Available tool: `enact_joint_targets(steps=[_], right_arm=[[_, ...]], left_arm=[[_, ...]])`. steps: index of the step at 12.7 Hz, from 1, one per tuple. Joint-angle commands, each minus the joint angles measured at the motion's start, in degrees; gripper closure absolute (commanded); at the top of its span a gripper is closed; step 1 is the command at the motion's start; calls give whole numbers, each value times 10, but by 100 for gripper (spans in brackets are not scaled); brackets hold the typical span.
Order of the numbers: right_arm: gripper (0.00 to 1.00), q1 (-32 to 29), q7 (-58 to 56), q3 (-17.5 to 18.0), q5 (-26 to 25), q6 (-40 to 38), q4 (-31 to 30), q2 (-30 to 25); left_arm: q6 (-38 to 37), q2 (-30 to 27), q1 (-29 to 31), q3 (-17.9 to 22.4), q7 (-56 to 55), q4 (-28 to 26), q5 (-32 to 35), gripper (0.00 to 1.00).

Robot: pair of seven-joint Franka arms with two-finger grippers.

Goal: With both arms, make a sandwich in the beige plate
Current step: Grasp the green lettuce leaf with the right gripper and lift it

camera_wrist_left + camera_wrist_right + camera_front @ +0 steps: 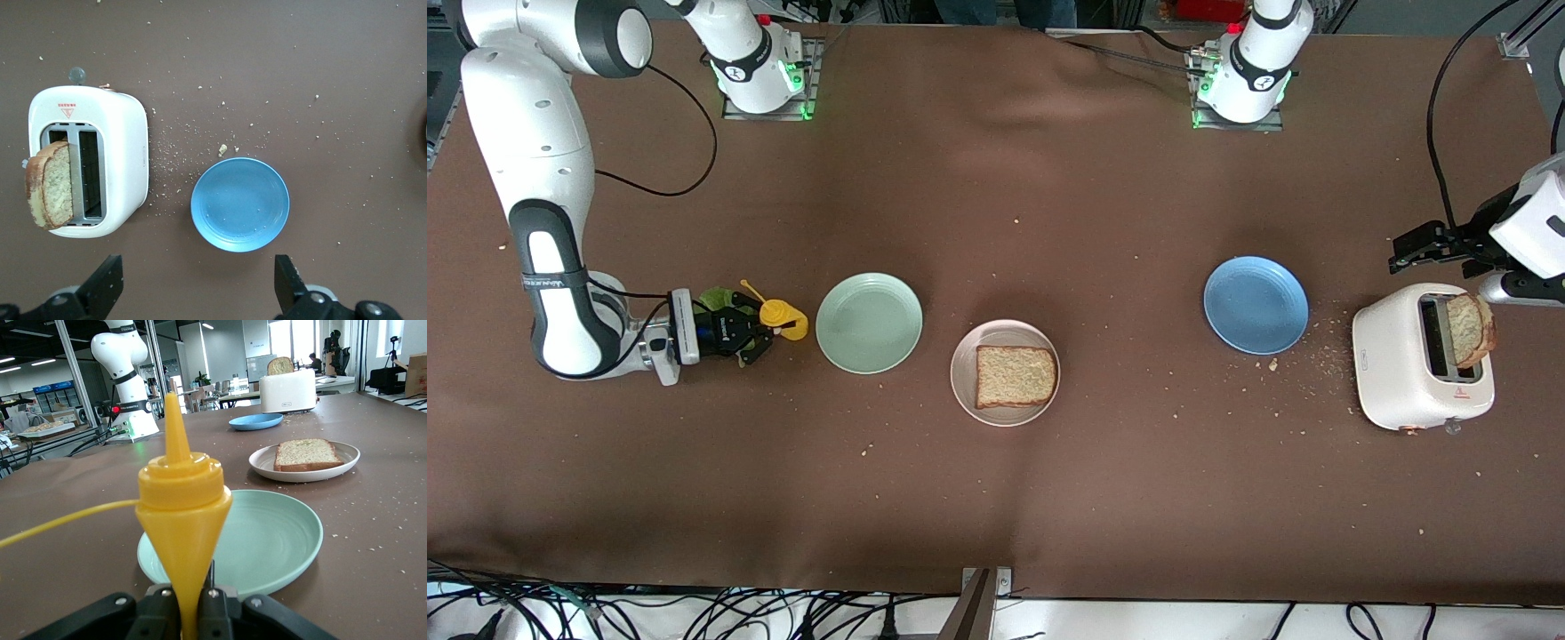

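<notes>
- Beige plate (1005, 372): round, ridged ceramic, on the brown cloth counter (996, 498); carries one square, grainy bread slice (1016, 376).
- Mint-green plate (869, 322): smooth, just beside the beige plate, toward the right arm's end.
- Right hand (769, 331): low beside the mint-green plate, clamped on a yellow plastic squeeze bottle.
- Left hand (1403, 254): spread wide, over the counter near the white toaster (1421, 357), well apart from the beige plate; a second slice (1469, 330) protrudes from the toaster.

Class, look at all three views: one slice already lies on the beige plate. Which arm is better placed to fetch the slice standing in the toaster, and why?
Left. The left gripper hovers open by the toaster, right beside the bread slice standing in its slot. The right gripper is shut on a yellow squeeze bottle at the right arm's end, past the mint-green plate.
</notes>
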Motion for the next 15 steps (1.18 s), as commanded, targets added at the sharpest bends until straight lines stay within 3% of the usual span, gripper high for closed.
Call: enact_joint_targets(steps=[1,5,9,15], right_arm=[[22,-8,37,6,0,-7,4,-10],[3,-8,92,-15,-56,-7,22,-33],[3,-3,189,-52,-136,-4,67,-57],[4,50,464,-53,-347,103,71,-156]], left_arm=[[-3,7,0,0,8,13,12,0],[-3,7,-1,0,8,13,12,0],[-3,13,0,0,7,14,12,0],[-3,13,-2,0,6,14,12,0]])
